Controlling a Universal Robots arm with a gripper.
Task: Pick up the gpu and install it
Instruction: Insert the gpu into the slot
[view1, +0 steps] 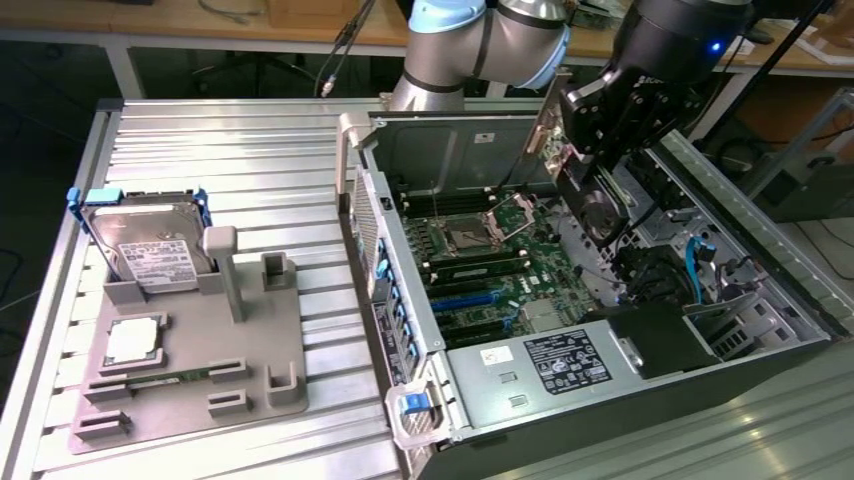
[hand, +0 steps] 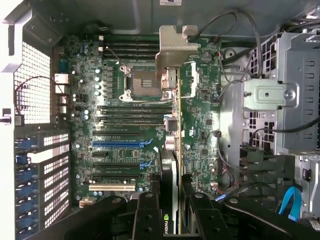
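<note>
My gripper (view1: 603, 150) is shut on the gpu (view1: 594, 212), a dark card with a round fan and a long silver bracket (view1: 545, 125) at its end. It hangs upright inside the open computer case (view1: 754, 262), above the green motherboard (view1: 497, 268). In the wrist view the gpu (hand: 171, 150) shows edge-on between the black fingers (hand: 147, 212), and its silver bracket (hand: 175, 47) points away from the gripper (hand: 170, 207). The card floats above the motherboard (hand: 125, 125), beside the blue expansion slots (hand: 120, 143) and clear of them.
Drive cage (hand: 280, 100) and cables crowd one side of the case, and the power supply (view1: 561, 360) sits at its near end. At the exterior view's left a grey fixture (view1: 260, 360) holds a hard drive (view1: 147, 245), a processor (view1: 134, 340) and a memory stick (view1: 160, 380).
</note>
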